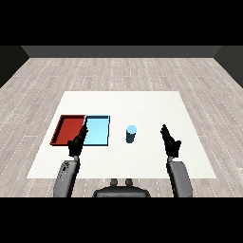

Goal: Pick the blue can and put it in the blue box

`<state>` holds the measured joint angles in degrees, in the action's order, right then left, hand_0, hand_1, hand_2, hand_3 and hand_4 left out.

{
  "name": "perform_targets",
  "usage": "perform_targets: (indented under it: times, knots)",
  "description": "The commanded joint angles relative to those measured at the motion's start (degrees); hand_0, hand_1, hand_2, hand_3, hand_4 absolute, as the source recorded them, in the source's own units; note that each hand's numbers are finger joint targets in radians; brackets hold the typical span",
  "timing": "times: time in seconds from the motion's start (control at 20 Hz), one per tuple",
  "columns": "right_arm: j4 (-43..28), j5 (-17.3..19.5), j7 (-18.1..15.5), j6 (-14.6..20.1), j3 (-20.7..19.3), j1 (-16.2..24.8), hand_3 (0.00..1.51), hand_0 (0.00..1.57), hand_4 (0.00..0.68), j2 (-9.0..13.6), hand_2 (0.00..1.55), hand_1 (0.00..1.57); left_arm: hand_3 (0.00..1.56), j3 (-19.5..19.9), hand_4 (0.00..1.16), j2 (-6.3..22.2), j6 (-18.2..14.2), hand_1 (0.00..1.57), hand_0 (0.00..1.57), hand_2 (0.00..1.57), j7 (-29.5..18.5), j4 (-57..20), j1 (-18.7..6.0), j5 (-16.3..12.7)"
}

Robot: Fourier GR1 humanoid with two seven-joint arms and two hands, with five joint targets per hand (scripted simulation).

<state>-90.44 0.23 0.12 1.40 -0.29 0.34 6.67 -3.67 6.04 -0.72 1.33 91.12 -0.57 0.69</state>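
The blue can [131, 133] stood upright on the white table [156, 107], just right of the light blue tray [97, 131] and untouched. The right hand [170, 141] hovered beside it, fingers straight, holding nothing; the left hand [76, 144] likewise near the red tray [69, 129]. Pickup and placement remained undone.

Left hand [77, 141] hides pt of blue tray [98, 131] & red tray [68, 129] near edges.

White table [142, 102] on grey plank floor [118, 71]
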Motion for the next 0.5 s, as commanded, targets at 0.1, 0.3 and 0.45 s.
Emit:
perform_targets:
  times: [0.1, 0.3, 0.45]
  knots:
    - [3.7, 1.4, 0.7, 0.7, -0.5, -6.1, 0.0, 0.0, 0.0, -1.5, 0.0, 0.0, 0.0, 3.0, 0.0, -0.1, 0.9, 0.0, 0.0, 0.0, -0.4, 0.0, -0.6, -0.6]
    - [0.6, -5.1, -6.3, -2.7, 0.5, -9.7, 0.0, 0.0, 0.0, -6.0, 0.0, 0.0, 0.0, 4.8, 0.0, -1.7, 1.9, 0.0, 0.0, 0.0, -12.5, 6.5, -2.7, -4.7]
    - [5.9, -6.3, -10.7, -5.0, -1.3, -11.5, 0.0, 0.0, 0.0, -5.1, 0.0, 0.0, 0.0, 5.8, 0.0, -2.1, 4.7, 0.0, 0.0, 0.0, -19.0, 4.3, -1.5, -7.0]
